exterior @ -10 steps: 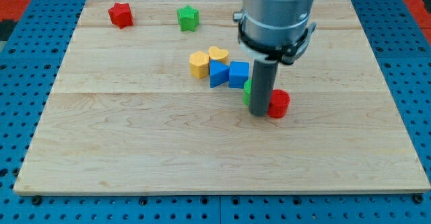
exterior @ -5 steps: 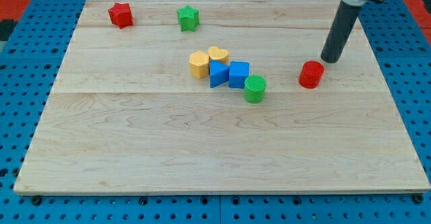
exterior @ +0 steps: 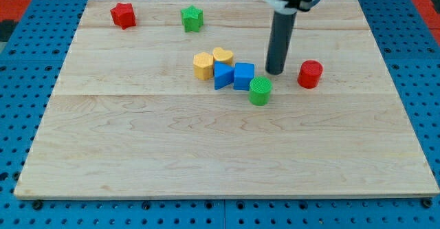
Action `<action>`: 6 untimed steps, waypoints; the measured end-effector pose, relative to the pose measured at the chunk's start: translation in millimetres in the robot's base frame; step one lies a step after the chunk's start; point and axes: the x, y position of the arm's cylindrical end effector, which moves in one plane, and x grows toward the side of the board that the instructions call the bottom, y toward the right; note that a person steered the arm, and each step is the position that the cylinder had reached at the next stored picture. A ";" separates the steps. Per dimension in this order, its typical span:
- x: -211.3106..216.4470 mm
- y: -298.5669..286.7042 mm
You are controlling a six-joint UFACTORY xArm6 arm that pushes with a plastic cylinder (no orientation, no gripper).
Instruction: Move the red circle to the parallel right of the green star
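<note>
The red circle [exterior: 310, 74] stands on the wooden board at the view's right of centre. The green star [exterior: 192, 18] sits near the view's top edge, left of centre. My tip [exterior: 276, 71] rests on the board between the blue cube [exterior: 243, 76] and the red circle, a short gap to the left of the red circle and just above the green circle [exterior: 260, 91]. It touches no block.
A red star [exterior: 123, 14] sits at the view's top left. A yellow hexagon [exterior: 203, 66], a yellow heart [exterior: 223, 55] and a blue triangle [exterior: 222, 75] cluster with the blue cube at the centre. The board's [exterior: 206, 160] edges meet blue pegboard.
The red circle moved up and to the right, then slightly up-left. My tip swung from beside the green circle to the far right, then back to the left of the red circle.
</note>
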 end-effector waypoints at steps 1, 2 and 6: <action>20.3 34.2; 20.6 44.0; 0.0 80.8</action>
